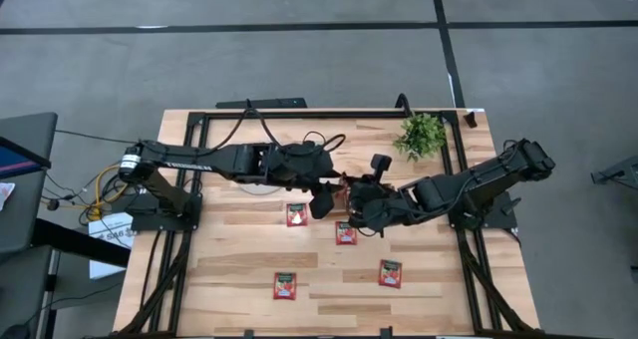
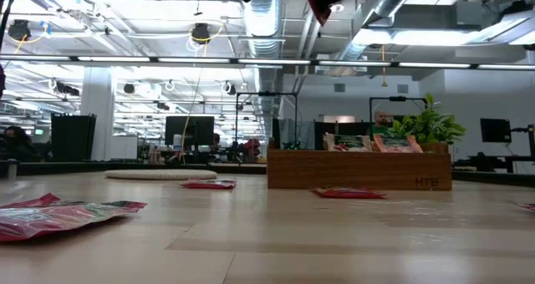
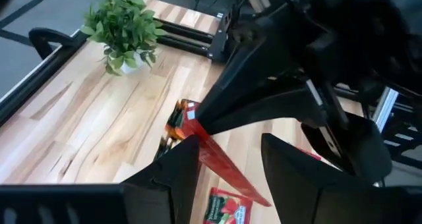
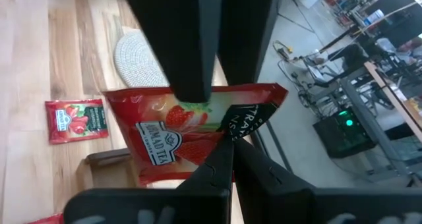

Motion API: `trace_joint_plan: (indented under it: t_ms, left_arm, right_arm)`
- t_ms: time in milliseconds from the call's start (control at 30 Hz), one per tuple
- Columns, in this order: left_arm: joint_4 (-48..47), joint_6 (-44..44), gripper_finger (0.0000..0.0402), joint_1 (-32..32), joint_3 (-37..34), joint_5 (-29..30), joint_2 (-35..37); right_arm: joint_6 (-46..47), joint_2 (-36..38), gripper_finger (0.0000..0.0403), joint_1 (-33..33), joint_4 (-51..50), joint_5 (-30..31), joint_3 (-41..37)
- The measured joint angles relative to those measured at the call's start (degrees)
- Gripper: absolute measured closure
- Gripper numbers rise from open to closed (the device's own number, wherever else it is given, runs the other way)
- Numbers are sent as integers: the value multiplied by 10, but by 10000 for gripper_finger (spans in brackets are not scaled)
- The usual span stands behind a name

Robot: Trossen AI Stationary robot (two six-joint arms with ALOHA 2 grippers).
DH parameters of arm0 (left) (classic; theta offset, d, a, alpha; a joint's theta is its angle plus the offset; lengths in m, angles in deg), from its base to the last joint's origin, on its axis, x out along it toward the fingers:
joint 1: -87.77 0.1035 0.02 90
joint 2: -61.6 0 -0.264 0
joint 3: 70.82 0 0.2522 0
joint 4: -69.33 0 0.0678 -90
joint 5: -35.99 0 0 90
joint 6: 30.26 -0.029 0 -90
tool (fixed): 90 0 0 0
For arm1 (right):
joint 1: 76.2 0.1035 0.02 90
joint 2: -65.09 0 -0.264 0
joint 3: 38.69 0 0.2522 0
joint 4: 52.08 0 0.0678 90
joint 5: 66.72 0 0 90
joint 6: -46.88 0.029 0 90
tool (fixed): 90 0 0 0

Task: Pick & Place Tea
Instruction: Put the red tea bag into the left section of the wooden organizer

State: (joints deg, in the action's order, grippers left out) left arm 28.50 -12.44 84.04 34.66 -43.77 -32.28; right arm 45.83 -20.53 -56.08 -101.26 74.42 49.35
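Handover of one red sachet in mid-air, above the middle of the surface.

Your right tool is clamped on the corner of a red tea sachet, held up off the surface near the wooden tray. Your left tool has its fingers apart, one either side of that sachet's edge, not yet closed on it. I judge this a pass between arms: next, close the left fingers firmly on the sachet before the right lets go, then carry it to the tray. Four more red sachets lie flat on the surface, awaiting their turn.
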Motion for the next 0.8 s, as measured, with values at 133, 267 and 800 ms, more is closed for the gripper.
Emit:
trace_joint_plan:
  t_ms: [133,267,800]
  left_arm:
    - [3,0,245,3,0,20,0]
    - [5,9,245,13,0,27,0]
    - [-1,39,245,28,0,22,-16]
  right_arm:
    - [-5,0,403,0,4,0,0]
    - [-6,0,403,0,11,0,0]
    - [-9,0,403,0,19,-2,0]
